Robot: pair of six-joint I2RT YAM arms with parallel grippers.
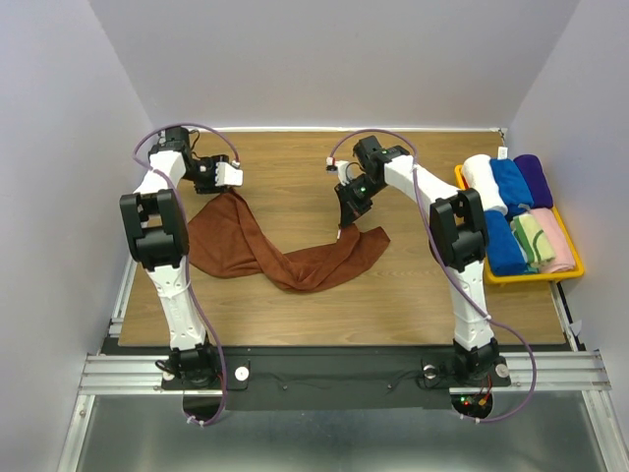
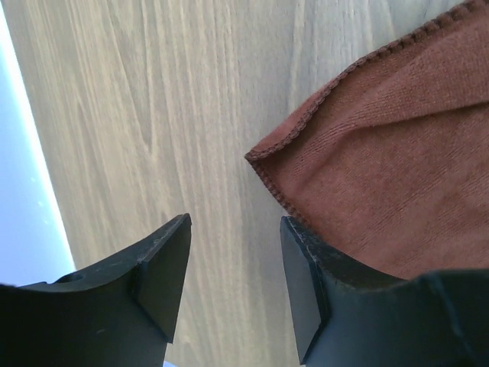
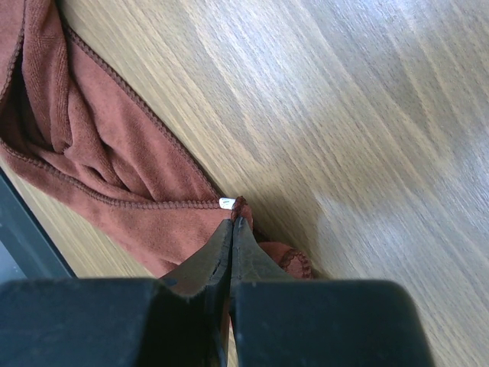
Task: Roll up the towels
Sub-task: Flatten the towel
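Observation:
The rust-brown towel (image 1: 246, 241) lies twisted and crumpled across the middle of the table. My left gripper (image 1: 232, 181) is open and empty, hovering just beside the towel's far left corner (image 2: 397, 153), with the hem at its right finger (image 2: 313, 267). My right gripper (image 1: 346, 224) is shut on the towel's right corner (image 3: 114, 153), and a bit of hem and a white tag stick out past the fingertips (image 3: 233, 222). The cream and green towel (image 1: 531, 236) lies rolled in the tray.
An orange tray (image 1: 570, 270) at the right edge holds rolled white, blue, purple and pink towels. White walls close in the table on the left, back and right. Bare wood shows around the brown towel.

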